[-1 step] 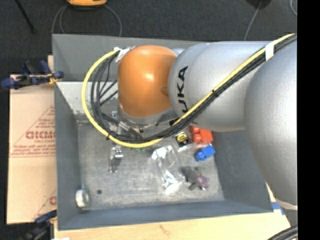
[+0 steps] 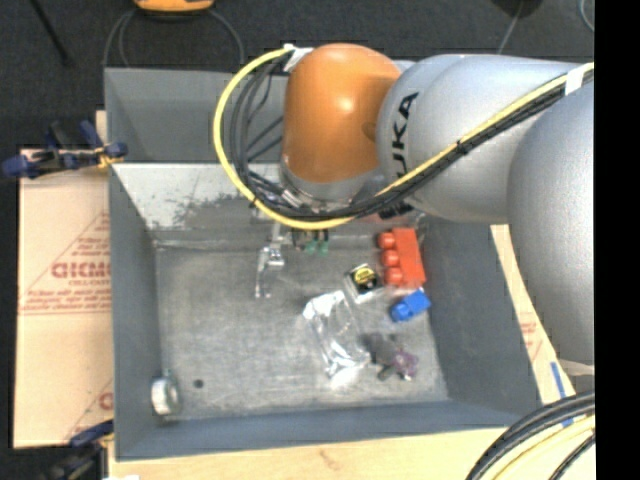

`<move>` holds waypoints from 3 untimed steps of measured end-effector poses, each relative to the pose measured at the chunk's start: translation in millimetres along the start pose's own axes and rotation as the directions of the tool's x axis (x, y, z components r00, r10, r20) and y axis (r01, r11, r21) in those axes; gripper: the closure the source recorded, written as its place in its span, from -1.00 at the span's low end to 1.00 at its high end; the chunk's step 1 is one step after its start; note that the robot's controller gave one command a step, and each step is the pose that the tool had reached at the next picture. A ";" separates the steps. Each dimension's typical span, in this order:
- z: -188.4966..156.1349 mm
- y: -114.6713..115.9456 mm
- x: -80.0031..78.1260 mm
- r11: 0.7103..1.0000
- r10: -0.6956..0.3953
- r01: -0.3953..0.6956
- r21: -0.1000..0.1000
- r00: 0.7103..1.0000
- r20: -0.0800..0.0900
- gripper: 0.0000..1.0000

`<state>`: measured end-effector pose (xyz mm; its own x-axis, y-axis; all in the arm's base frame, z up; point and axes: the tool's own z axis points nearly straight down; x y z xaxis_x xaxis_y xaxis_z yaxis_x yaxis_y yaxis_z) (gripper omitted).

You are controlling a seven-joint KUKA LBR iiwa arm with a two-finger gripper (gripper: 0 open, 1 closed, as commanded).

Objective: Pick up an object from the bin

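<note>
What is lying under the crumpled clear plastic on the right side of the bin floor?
A dark piece and a purple piece lie at the lower right edge of the clear plastic. Whatever else lies beneath its folds is covered.

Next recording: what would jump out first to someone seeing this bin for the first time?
The arm's big orange cover dominates, hanging over the far side of the bin, with the gripper below it above bare floor. Right of the gripper in the view lies a small cluster: a red block, a blue piece and crumpled clear plastic. A lone silvery ring sits in the near left corner.
</note>
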<state>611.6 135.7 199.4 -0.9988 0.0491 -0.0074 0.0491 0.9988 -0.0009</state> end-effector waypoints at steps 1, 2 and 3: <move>81.6 -112.9 63.5 1.000 0.008 -0.007 0.003 1.000 -0.014 -1.00; 123.8 -120.6 49.5 0.999 0.047 -0.047 -0.007 0.999 -0.002 -1.00; 123.3 -157.8 63.7 0.992 0.122 -0.122 -0.010 0.992 0.011 -1.00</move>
<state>541.2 -18.9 75.8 -0.9851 0.1709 -0.0180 0.1707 0.9853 0.0098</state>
